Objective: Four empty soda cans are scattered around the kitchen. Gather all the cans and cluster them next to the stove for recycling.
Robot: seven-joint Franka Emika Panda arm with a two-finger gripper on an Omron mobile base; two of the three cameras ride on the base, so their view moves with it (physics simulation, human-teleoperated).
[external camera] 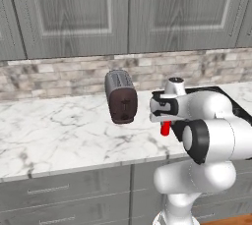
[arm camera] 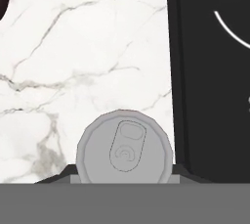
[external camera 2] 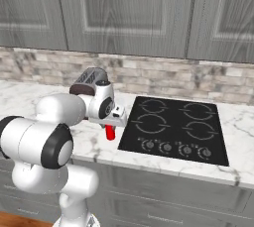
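Note:
A red soda can [external camera: 166,129] [external camera 2: 110,133] is upright under my hand, just left of the stove [external camera 2: 173,127] [external camera: 239,109]. My gripper [external camera: 165,122] [external camera 2: 111,126] [arm camera: 124,171] points straight down and is shut on it. In the hand view the can's silvery top [arm camera: 124,147] with its pull tab sits between the two fingertips, over white marble and close beside the stove's black glass [arm camera: 210,71]. The can's base is low, near the counter; whether it touches I cannot tell.
A dark toaster [external camera: 120,96] [external camera 2: 87,82] stands on the marble counter [external camera: 59,130] behind and left of the can. A stone backsplash and grey wall cabinets run along the back. Grey drawers sit below the counter's front edge.

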